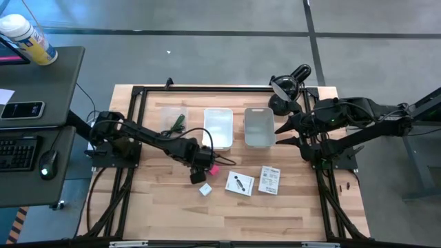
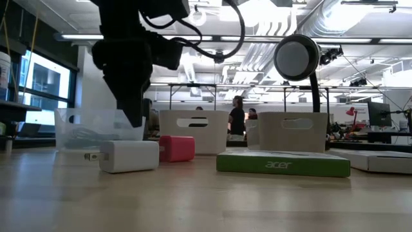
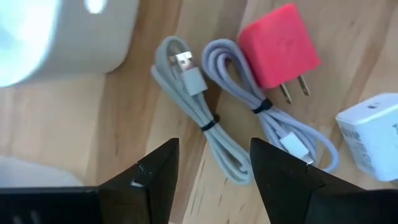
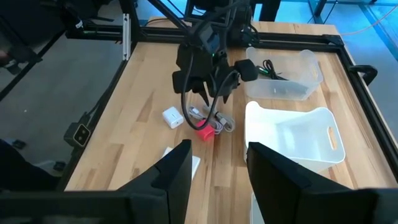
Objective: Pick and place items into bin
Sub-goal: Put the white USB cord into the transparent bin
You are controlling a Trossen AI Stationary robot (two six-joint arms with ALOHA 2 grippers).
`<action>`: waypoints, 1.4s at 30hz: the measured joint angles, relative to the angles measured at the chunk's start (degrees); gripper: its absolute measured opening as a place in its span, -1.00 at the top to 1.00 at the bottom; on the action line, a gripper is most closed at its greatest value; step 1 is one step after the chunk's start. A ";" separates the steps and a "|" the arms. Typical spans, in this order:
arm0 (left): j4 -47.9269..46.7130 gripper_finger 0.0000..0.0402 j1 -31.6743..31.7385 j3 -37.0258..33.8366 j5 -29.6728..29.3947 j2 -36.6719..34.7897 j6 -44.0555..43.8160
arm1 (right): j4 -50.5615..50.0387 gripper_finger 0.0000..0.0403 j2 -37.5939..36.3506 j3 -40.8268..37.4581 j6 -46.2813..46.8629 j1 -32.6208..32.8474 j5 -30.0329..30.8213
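On the wooden table [image 1: 172, 207], the left tool [image 3: 214, 171] hovers open over grey cables [image 3: 211, 118]; the right tool [image 4: 217, 165] waits open.

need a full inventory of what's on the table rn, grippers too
clear bin: 1, transparent, back left; dark cable and something green inside
white bins: 2, white, back middle, side by side
grey cables: 2, tied bundles, side by side on the wood under the left gripper
pink charger: 1, pink, beside the cables
white charger: 1, white, next to the pink one
printed packets: 2, white, flat, front middle
lamp: 1, black, back right
left gripper: open, over the cables, holding nothing
right gripper: open, empty, right of the bins
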 joint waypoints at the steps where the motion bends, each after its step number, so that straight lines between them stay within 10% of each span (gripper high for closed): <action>1: 0.62 0.08 0.00 -0.55 0.39 0.00 0.23 | 0.00 0.28 0.00 0.00 -0.01 -0.02 0.01; 42: 5.27 0.25 0.81 -1.63 2.83 6.50 4.20 | -0.62 0.28 -0.02 -0.04 -0.49 0.00 0.61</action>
